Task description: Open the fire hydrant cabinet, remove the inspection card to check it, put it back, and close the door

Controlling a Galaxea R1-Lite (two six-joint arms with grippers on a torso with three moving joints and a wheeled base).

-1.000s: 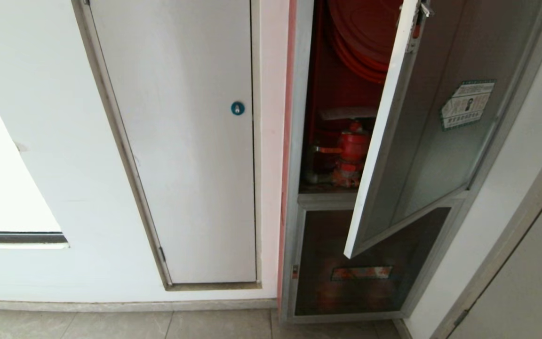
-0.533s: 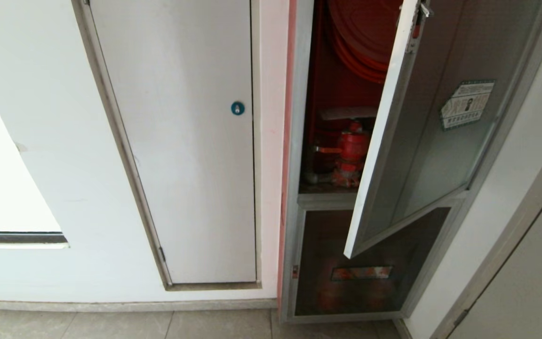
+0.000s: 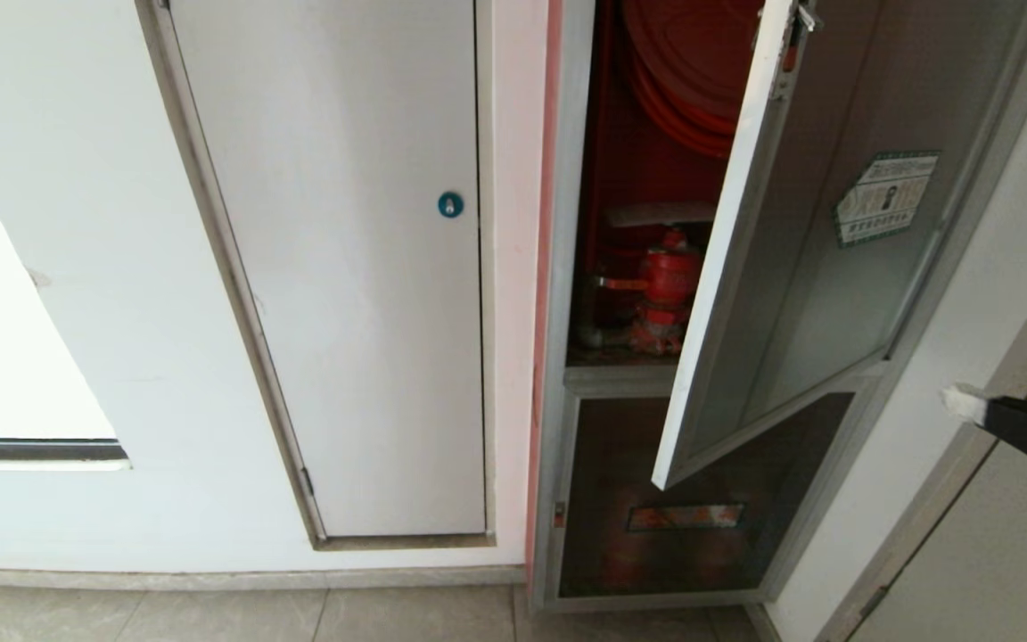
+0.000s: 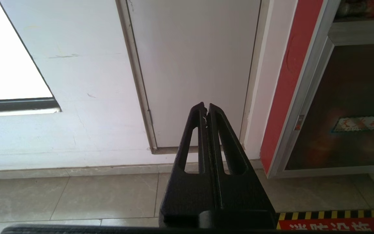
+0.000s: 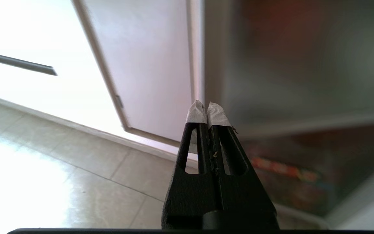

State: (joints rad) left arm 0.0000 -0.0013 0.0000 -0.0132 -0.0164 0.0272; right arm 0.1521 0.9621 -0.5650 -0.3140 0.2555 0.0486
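White wall behind; door (image 3: 799,267) ajar; right gripper (image 3: 959,403), pressed together, should hook its edge and swing wider.

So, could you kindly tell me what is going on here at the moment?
The silver-framed fire hydrant cabinet has its dark tinted glass door ajar, with the red valve visible inside. The right pincer, shut and empty, shows at the right edge of the head view, well short of the door. The left pincer is shut, low beside the plain white door.
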